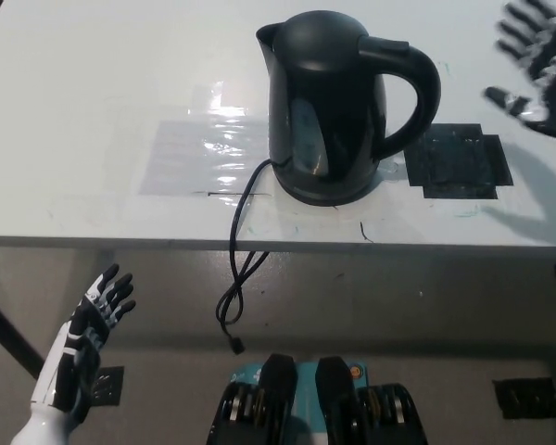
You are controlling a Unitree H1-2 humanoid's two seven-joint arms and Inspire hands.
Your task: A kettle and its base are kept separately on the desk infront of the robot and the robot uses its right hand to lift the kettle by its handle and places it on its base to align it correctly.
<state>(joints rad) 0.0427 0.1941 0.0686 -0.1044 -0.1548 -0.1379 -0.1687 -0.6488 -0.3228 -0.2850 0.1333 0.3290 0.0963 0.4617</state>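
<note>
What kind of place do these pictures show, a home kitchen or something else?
Probably a lab or test workspace, not a kitchen: a plain white desk carries taped patches, one clear and one black, like position marks, and the kettle's cord hangs unplugged over the edge.

right hand (537, 65): blurred, cut by right edge | base (326, 194): mostly hidden under kettle (338, 102)

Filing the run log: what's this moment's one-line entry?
black plastic kettle: on base, desk | right hand: open, apart | left hand: open, resting below desk
</note>
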